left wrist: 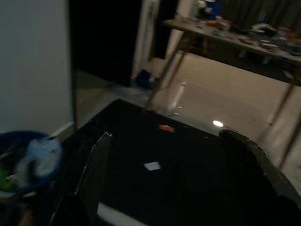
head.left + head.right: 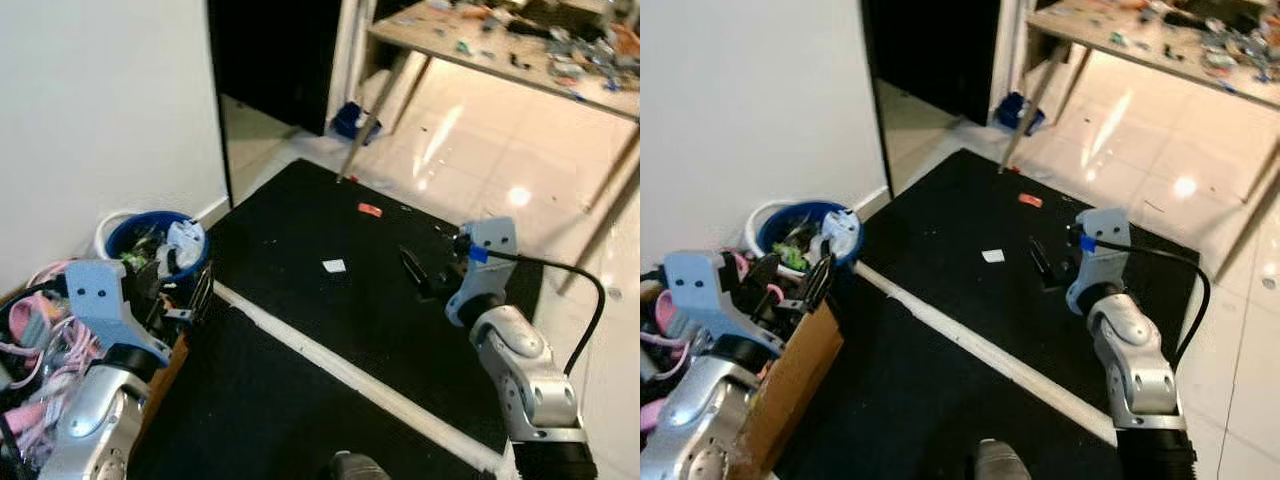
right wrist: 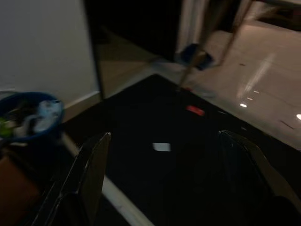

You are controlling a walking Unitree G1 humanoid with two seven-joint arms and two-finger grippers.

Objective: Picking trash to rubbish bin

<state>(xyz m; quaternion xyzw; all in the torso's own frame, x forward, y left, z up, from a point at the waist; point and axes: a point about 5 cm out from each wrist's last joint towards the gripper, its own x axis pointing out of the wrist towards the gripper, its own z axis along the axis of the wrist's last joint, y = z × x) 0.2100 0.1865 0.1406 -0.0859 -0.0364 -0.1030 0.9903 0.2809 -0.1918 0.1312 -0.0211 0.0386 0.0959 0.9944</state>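
Black mat [image 2: 330, 330]: two scraps, white [image 2: 334, 266], red [image 2: 370, 209].

Table [image 2: 470, 50] cut off at top/right edge, clutter on it too small to ID. Bin [image 2: 130, 232] contents unclear. Right wrist view blurred.

The two eye views are well lit, with bright glare spots on the glossy floor tiles [image 2: 520, 195] and a soft streak of reflection beside the surface [image 2: 520, 50] leg, while the doorway [image 2: 275, 60] behind is fully black. The mat [image 2: 350, 300] swallows detail, and the white scrap [image 2: 334, 266] and red scrap [image 2: 370, 209] stand out sharply against it. Both wrist views are dim and soft, the right one slightly smeared, with the bin [image 3: 28, 115] blurry and each claw's fingers [image 1: 96, 169] little more than dark shapes.
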